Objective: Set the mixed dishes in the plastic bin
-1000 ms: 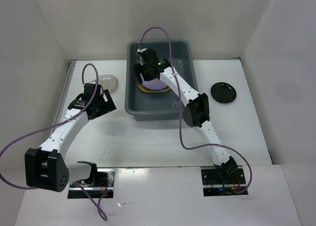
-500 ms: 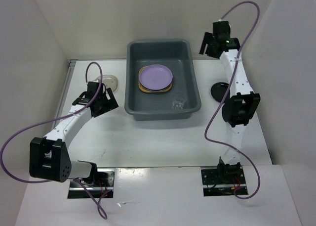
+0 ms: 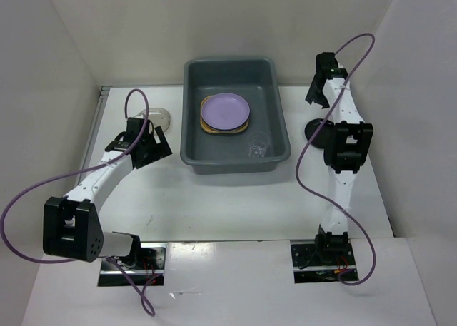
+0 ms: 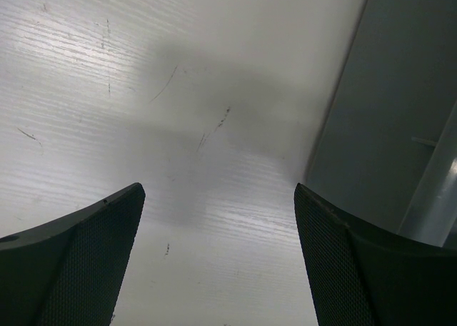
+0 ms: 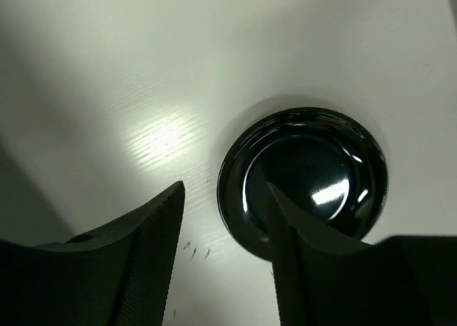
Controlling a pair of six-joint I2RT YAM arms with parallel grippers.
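1. The right claw (image 5: 225, 190) hung over the far right part of the white table (image 3: 214, 205), pointing down at the small round glossy black dish (image 5: 303, 172).
2. In the right wrist view the dish's left rim sat in the gap between the two fingers, and the right finger (image 5: 307, 269) covered its near-left edge. Couldn't tell if anything was actually touching.
3. That claw was partway open, with a clear gap between the fingers and nothing held.
4. The black dish lay flat on the table, right of the big grey-blue plastic bin (image 3: 221, 163) and apart from it. In the top view the right arm hid part of it.
5. Looks-wise it was shallow, with a raised rim, and shiny enough to throw back bright highlights.
6. The left claw (image 4: 218, 190) was spread wide and empty over bare table, with the bin's wall off to its right.
7. The small beige dish (image 3: 158, 117) sat on the table just beyond that claw, left of the bin.
8. Inside the bin, the lilac round plate (image 3: 226, 110) rested on the square woven bamboo tray (image 3: 206, 126), and the clear glass cup (image 3: 258, 149) stood in the near right corner.
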